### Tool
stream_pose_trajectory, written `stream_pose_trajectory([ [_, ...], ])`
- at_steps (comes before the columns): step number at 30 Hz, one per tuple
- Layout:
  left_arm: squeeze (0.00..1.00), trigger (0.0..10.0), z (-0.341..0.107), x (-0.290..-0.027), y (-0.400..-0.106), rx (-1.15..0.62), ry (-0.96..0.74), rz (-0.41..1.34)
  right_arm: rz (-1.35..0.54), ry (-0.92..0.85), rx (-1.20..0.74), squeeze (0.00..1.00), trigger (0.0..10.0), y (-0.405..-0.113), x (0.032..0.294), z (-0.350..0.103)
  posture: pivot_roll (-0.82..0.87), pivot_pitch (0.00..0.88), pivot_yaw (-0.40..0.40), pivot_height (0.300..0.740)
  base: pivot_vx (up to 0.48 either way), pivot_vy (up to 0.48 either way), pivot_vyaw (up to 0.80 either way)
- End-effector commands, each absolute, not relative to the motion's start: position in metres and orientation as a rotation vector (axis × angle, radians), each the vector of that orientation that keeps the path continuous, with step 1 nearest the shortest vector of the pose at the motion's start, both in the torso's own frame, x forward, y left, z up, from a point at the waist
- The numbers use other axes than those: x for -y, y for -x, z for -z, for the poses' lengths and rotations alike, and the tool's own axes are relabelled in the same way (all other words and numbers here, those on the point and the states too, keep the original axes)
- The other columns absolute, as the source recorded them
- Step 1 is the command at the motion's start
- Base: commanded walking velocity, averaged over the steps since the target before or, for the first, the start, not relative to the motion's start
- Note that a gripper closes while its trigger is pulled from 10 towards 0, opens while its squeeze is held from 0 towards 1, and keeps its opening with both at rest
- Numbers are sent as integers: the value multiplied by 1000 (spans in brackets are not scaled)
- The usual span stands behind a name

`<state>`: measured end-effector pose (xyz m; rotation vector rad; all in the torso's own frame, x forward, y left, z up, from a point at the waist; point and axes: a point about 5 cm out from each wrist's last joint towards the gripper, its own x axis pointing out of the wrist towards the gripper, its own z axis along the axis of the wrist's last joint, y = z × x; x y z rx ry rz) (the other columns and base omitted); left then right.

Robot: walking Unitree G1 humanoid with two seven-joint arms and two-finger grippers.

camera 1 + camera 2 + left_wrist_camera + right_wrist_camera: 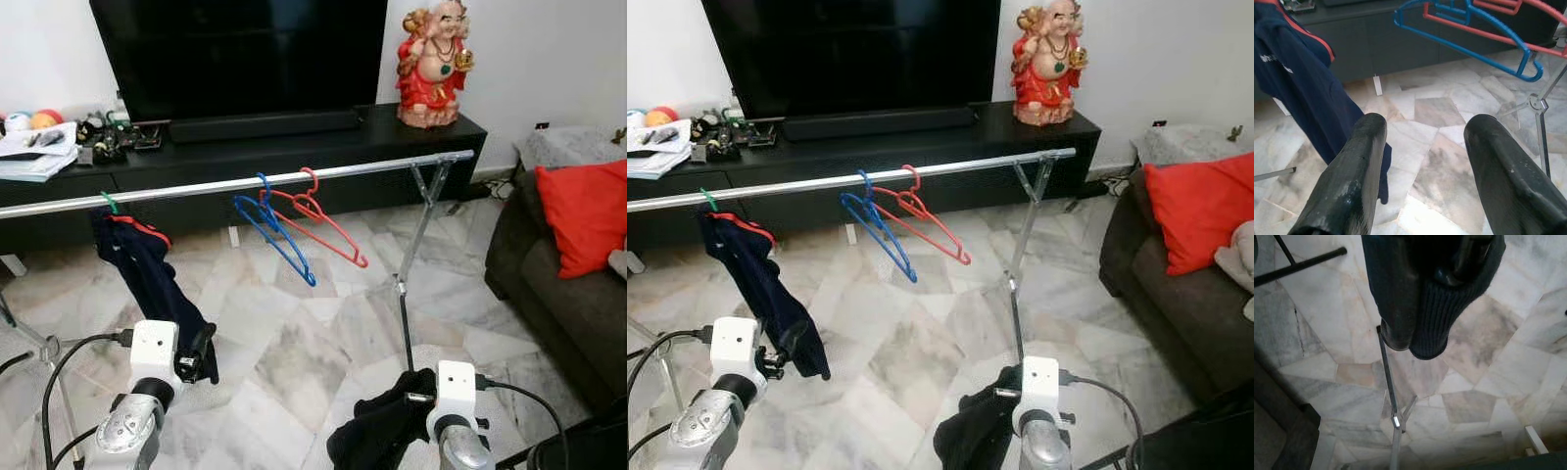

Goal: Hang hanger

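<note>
Nearest the camera, the right gripper [1420, 293] hangs low below the rail's [245, 183] right end, its fingers clamped on a dark knitted garment [377, 431]. Off to the left, under the rail, the left gripper [1425, 166] is spread apart and holds nothing, close beside the navy garment [147, 269] draped from a green hanger [109, 203] on the rail. Both the blue hanger [274, 230] and red hanger [323, 225] already hook the rail's middle, long axes slanting down rightward, up and ahead of both grippers; the left seems slightly nearer.
</note>
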<state>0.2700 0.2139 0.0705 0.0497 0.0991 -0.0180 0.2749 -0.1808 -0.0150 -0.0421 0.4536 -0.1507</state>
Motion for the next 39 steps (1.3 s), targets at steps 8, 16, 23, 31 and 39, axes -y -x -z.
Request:
stream_pose_trajectory([
  [8,0,10000,-71,-211,-269,-108,-44,28,177,33,-353,0,10000,-290,186,-3,118,0,41,740,270,0,0],
  [16,0,10000,-73,-211,-269,-112,-44,27,178,35,-346,0,10000,-291,186,-4,120,0,40,740,275,0,0],
  [23,0,10000,-74,-210,-269,-111,-39,26,185,37,-344,0,10000,-291,189,-5,121,0,37,740,276,0,0],
  [31,0,10000,-74,-210,-269,-112,-35,25,190,40,-342,0,10000,-292,191,-6,121,0,35,740,277,0,0],
  [39,0,10000,-75,-209,-269,-113,-29,21,194,42,-353,0,10000,-291,193,-5,121,0,31,740,280,0,0],
])
